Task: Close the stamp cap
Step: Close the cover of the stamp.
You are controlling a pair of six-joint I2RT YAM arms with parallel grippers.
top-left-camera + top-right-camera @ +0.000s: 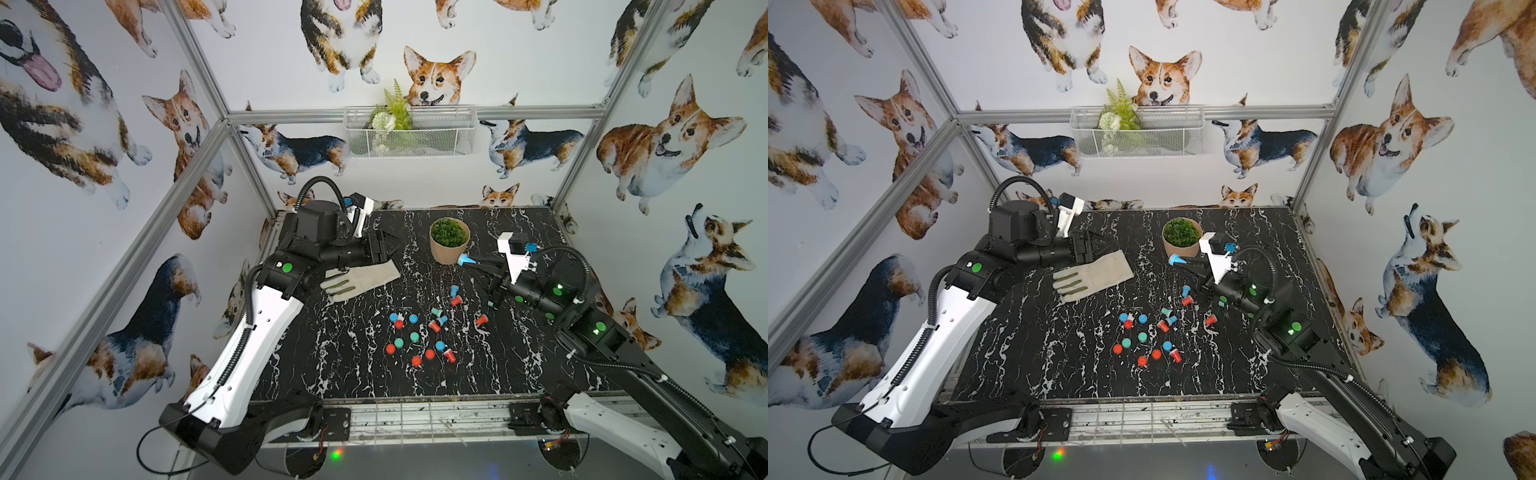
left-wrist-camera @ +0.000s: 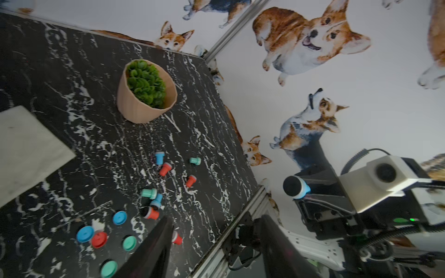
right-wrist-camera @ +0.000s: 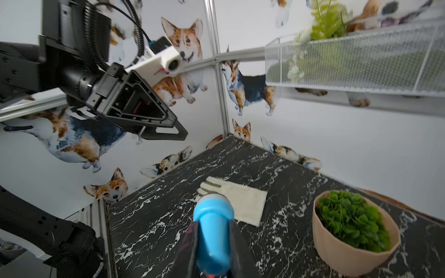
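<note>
My right gripper [image 1: 471, 262] [image 3: 213, 223] is shut on the narrow handle of a blue stamp [image 1: 465, 260] [image 3: 212, 243]. It holds the stamp in the air beside the plant pot, wide end toward the left arm. That end looks dark with a light-blue ring in the left wrist view [image 2: 296, 190]; whether a cap sits on it I cannot tell. My left gripper [image 1: 392, 243] [image 2: 216, 221] hovers above the glove at the back left. Its fingers [image 2: 166, 223] stand apart with nothing between them. Loose round caps [image 1: 393, 317] and other small stamps [image 1: 456, 300] lie mid-table.
A beige glove [image 1: 361, 279] lies flat under the left arm. A tan pot with a green plant [image 1: 449, 241] stands at the back, close to the held stamp. A white wire basket [image 1: 409, 131] hangs on the back wall. The table [image 1: 332, 374] is black marble.
</note>
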